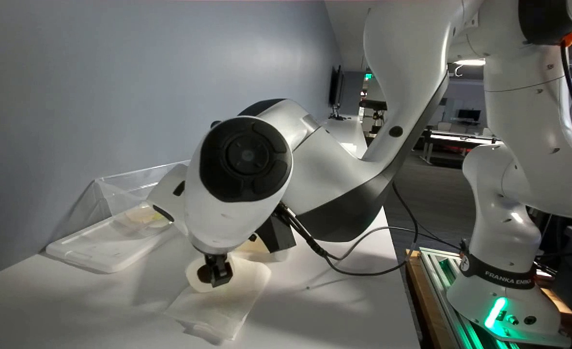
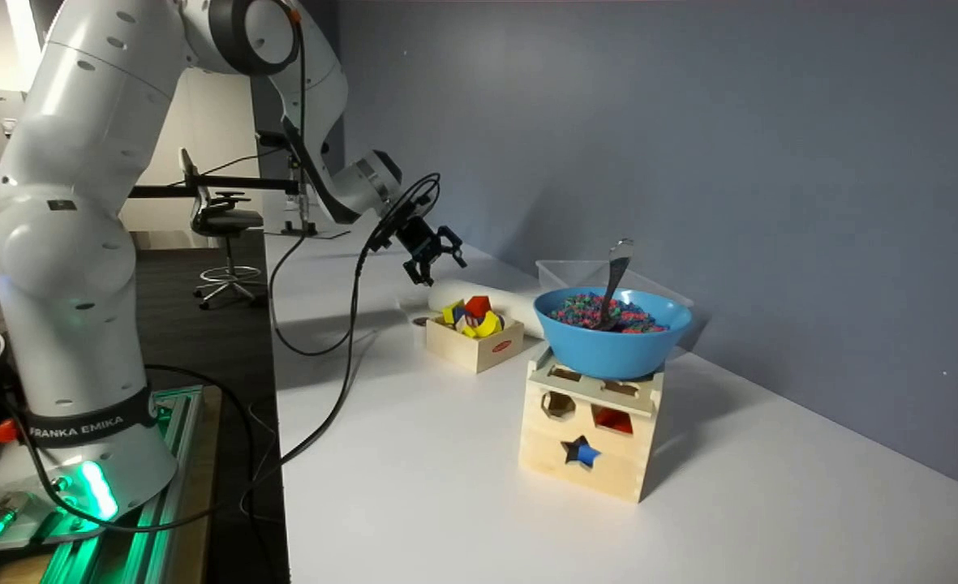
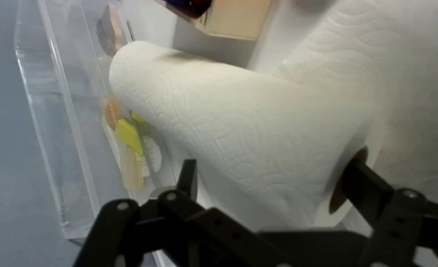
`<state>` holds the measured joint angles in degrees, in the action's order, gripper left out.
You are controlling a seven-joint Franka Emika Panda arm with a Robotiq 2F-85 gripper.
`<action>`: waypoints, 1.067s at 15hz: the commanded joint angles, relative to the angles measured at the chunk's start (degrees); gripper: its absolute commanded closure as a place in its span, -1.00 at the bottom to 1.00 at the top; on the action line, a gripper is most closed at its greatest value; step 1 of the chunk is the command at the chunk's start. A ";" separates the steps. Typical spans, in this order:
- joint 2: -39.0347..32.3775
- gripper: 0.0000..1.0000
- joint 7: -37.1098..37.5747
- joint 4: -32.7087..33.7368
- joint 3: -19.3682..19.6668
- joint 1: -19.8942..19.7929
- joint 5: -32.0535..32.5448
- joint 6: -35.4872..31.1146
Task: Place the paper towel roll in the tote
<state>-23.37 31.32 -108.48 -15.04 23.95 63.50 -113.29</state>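
Note:
The paper towel roll point(image 3: 241, 118) is white and lies on the table, one end beside the tote. Its near end with the dark core hole shows in an exterior view point(image 1: 196, 283), and the roll also shows in an exterior view point(image 2: 491, 300). The clear tote point(image 1: 85, 247) stands against the wall; its wall fills the left of the wrist view point(image 3: 52, 148). My gripper point(image 3: 272, 178) is open. One finger is on the tote side of the roll, the other overlaps the core hole; I cannot tell whether it is inside. It also shows open above the roll point(image 2: 444, 272).
A loose towel sheet point(image 1: 223, 310) trails from the roll. A wooden box of coloured blocks point(image 2: 476, 349) stands close beside the roll. A blue bowl point(image 2: 608, 349) with a spoon sits on a wooden shape sorter point(image 2: 552, 454). Several items, one yellow point(image 3: 129, 136), lie in the tote.

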 commanded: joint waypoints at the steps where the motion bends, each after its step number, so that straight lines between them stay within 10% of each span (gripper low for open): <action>1: -0.16 -0.50 2.00 0.57 0.38 0.78 -2.02 5.54; 12: 0.98 0.92 2.09 3.66 -1.01 4.16 -0.75 25.83; 16: 1.84 0.92 0.99 6.08 -2.55 5.76 -0.04 32.27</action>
<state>-22.56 34.21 -104.14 -16.57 28.44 63.13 -85.64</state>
